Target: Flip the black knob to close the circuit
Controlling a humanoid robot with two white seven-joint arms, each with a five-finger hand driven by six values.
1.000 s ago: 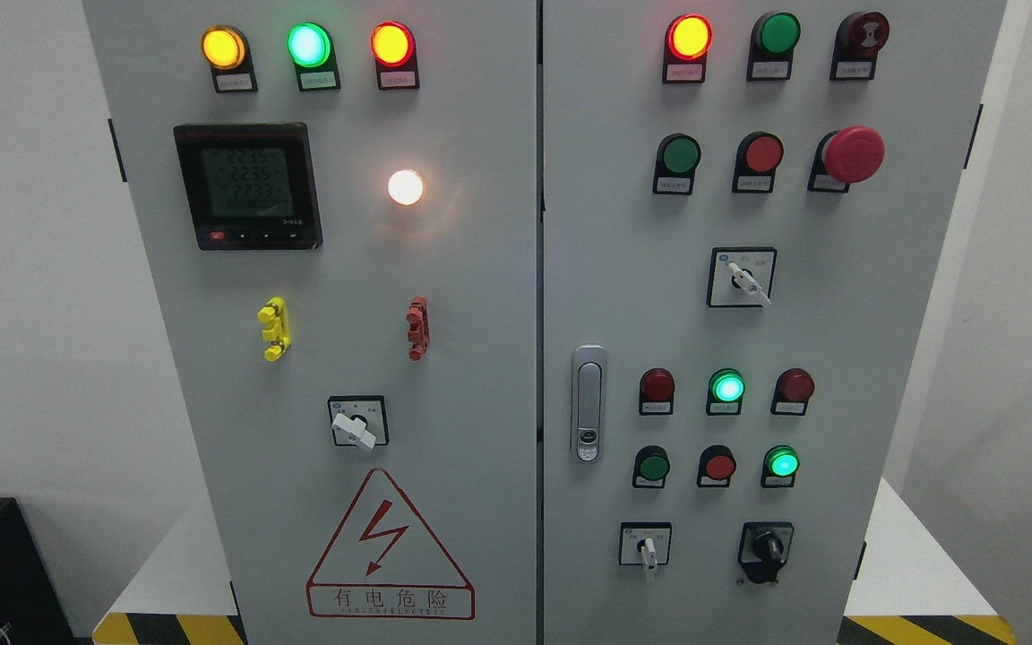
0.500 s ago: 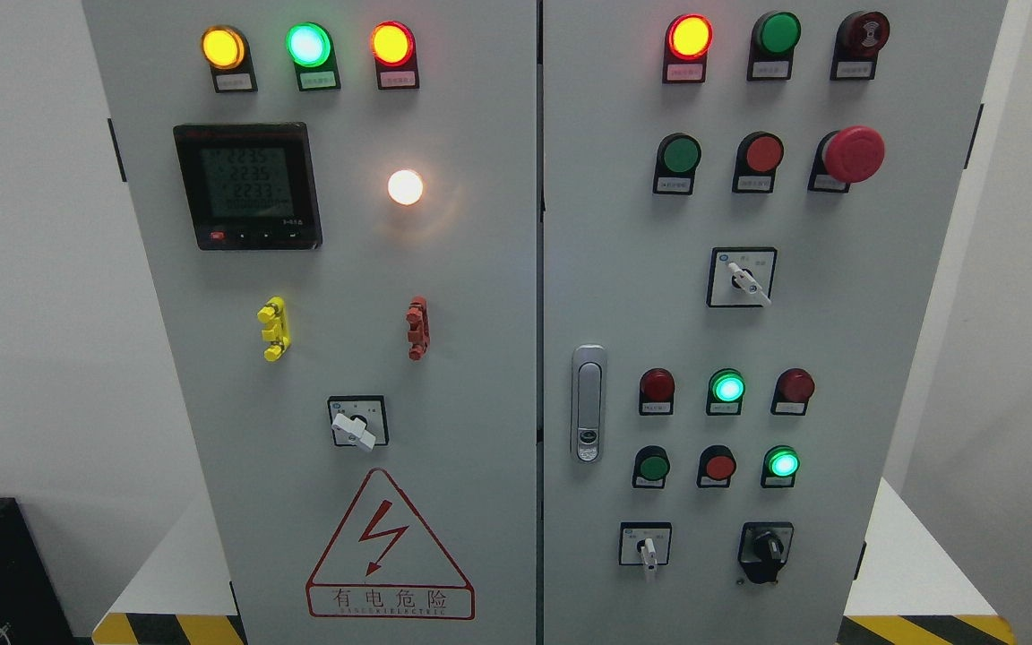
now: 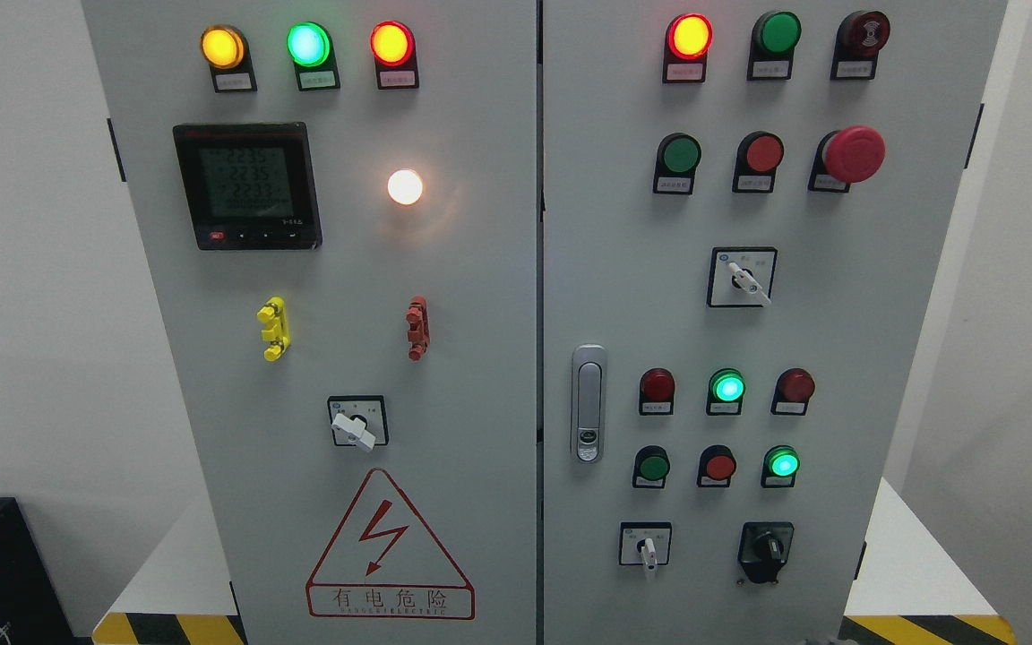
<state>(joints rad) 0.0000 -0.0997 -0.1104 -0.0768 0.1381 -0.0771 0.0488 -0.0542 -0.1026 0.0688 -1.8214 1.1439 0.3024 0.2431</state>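
The black knob (image 3: 766, 547) sits at the lower right of the grey cabinet's right door (image 3: 623, 224), on a black square plate. Its grip stands near upright, tipped slightly to the right. A small screw or pin shows on the door just below its left corner. Only the tip of a gripper of mine is in the head view, at the bottom edge.
White-handled selector switches sit to the knob's left (image 3: 647, 548), higher on the right door (image 3: 746, 280) and on the left door (image 3: 355, 426). A silver door latch (image 3: 588, 403), lit indicator lamps, push buttons and a red mushroom stop button (image 3: 854, 153) cover the panels. A meter display (image 3: 247, 185) is upper left.
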